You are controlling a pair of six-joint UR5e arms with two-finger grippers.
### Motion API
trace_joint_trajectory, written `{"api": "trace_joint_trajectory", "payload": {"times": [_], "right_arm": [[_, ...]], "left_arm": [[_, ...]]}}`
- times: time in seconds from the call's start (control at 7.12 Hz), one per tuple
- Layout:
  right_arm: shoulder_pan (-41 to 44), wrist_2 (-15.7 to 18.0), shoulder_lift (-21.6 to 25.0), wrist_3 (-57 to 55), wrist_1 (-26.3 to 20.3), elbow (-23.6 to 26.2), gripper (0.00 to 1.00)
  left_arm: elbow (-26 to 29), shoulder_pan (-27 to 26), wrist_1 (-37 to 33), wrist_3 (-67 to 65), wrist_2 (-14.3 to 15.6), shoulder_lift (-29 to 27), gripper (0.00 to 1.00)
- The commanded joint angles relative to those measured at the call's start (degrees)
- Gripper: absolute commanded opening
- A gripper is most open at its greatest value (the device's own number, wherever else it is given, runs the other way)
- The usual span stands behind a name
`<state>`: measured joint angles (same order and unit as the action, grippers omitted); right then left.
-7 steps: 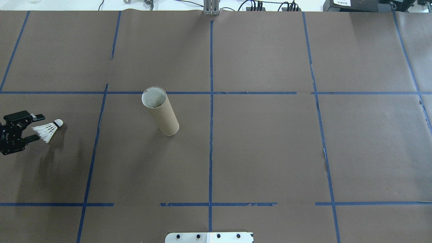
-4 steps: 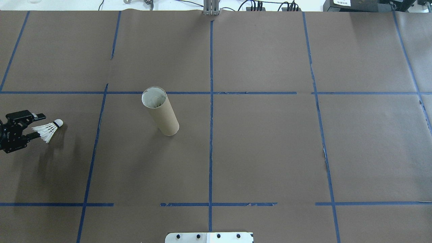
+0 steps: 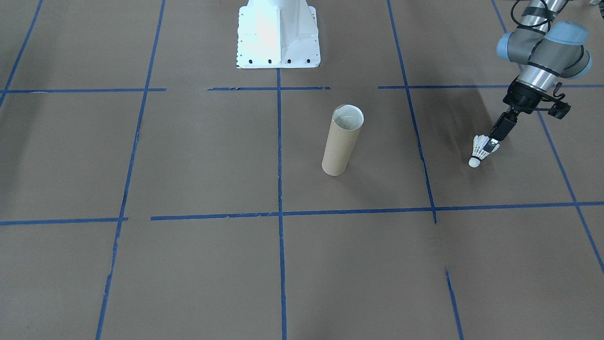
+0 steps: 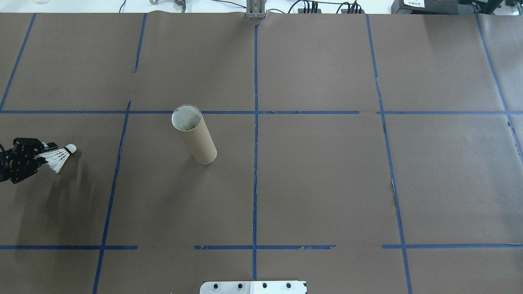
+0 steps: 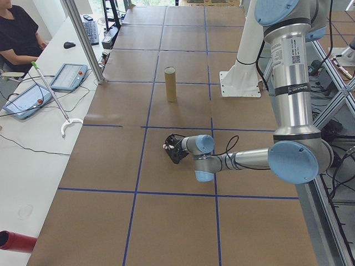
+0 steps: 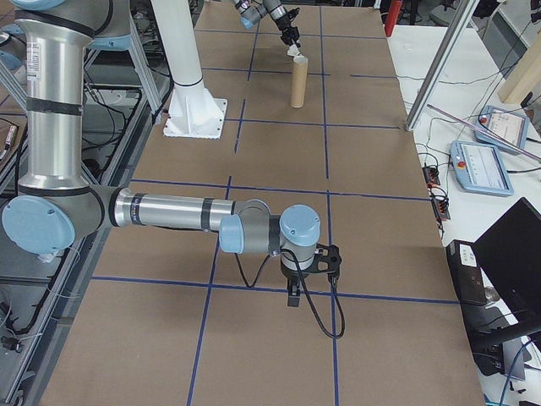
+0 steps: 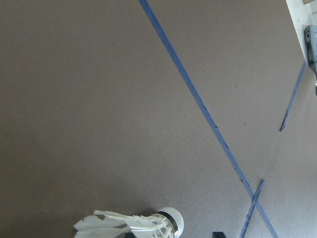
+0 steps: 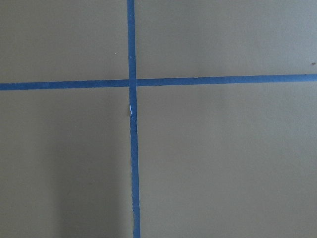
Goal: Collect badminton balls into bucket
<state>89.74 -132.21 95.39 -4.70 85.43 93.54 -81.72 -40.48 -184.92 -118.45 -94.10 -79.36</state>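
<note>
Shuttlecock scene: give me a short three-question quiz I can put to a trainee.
1. True or false: the cardboard tube lies on its side.
2. What is at the shuttlecock? A. the left end effector; B. the other arm's; C. nothing.
3. Fill in: the fingers meet the shuttlecock at its feather ____, while the cork tip points away from them.

Key: 1 false, it stands upright with its open end up. 2 A. 3 skirt.
</note>
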Motion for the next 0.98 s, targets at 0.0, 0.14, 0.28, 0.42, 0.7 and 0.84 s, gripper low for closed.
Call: {"api": "trace_joint_trajectory", "payload": {"times": [0.0,0.14,0.28,0.42,0.7,0.84], "right_arm": [[0.0,0.02,-0.03,-0.05,0.0,-0.02,1.0],[0.0,0.03,-0.03,-0.05,0.0,-0.02,1.0],[0.0,-0.06,-0.03,0.04,0.0,-0.02,1.0],[0.0,0.02,-0.03,-0.05,0.0,-0.02,1.0],[0.09,-0.06,-0.03,0.04,0.0,0.06,1.0],[0.09,0.02,-0.03,0.04,0.0,0.06,1.0]], "left_arm": [[0.25,0.4,-0.09,0.06,-0.03,0.0,0.33],[0.33,0.41,-0.09,0.06,-0.03,0.0,0.26],[0.07,0.41,-0.09,0.06,-0.03,0.0,0.06],[-0.28,0.32,-0.17,0.41,-0.21,0.0,0.0],[-4.03,-0.12,-0.79,0.85,-5.26,1.04,0.0],[-7.19,-0.47,-0.35,0.86,-10.26,2.88,0.0]]}}
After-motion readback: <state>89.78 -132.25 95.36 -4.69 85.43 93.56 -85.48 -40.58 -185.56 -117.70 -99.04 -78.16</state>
